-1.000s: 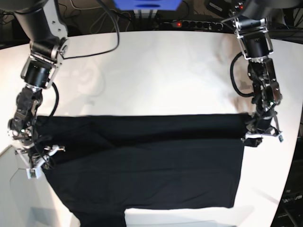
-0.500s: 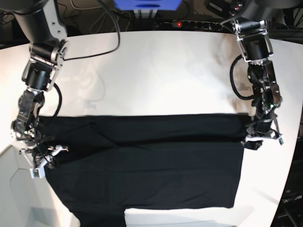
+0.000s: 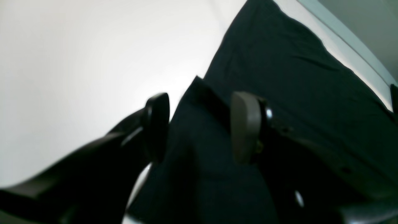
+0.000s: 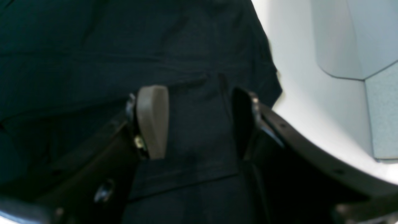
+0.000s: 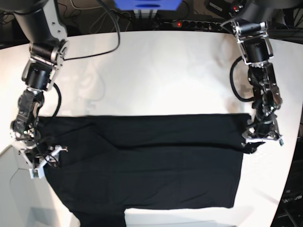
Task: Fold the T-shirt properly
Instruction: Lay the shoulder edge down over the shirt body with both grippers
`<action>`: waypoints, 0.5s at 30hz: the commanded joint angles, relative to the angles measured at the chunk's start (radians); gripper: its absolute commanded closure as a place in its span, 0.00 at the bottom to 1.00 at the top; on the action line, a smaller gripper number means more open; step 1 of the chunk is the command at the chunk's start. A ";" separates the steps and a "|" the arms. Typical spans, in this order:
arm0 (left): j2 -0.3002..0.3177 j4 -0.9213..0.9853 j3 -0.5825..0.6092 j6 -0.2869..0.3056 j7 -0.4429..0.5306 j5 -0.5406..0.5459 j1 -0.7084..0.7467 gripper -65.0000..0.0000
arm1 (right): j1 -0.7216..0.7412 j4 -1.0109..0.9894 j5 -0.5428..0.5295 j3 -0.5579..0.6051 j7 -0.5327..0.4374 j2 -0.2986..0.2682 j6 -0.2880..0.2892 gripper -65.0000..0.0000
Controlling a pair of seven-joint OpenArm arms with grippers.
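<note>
Both claws have sprung apart, left claw [image 3: 199, 127] and right claw [image 4: 199, 121] straddling the T-shirt [image 5: 142, 161] unclamped on the tabletop [image 5: 156, 71].

Both arms reach down with wrists bent and pincers pointing downward. The left gripper [image 5: 263, 138] holds its jaws parted, one dark finger [image 3: 157, 124] and one pale pad [image 3: 244, 126] set clearly apart. The right gripper [image 5: 41, 161] likewise stands spread, pale pad [image 4: 152, 119] opposite its dark finger [image 4: 244, 121].
</note>
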State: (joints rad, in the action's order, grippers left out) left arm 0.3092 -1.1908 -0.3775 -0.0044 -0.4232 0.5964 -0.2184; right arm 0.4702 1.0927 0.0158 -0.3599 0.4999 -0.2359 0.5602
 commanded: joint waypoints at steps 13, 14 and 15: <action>0.012 -0.042 -0.013 0.005 0.030 0.006 0.164 0.51 | -0.167 0.240 -0.018 -0.004 -0.031 0.023 -0.007 0.47; 0.012 -0.042 -0.013 0.007 0.030 0.004 0.164 0.51 | -0.172 0.240 -0.020 -0.004 -0.031 0.023 -0.007 0.47; 0.011 -0.041 -0.005 0.007 0.030 0.003 0.164 0.51 | -0.173 0.240 -0.020 -0.004 -0.033 0.023 -0.007 0.47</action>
State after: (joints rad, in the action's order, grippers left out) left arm 0.3042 -1.2175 -0.3817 -0.0078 -0.4168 0.5995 -0.0425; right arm 0.2722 1.3148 0.0113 -0.3634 0.4957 -0.1997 0.5583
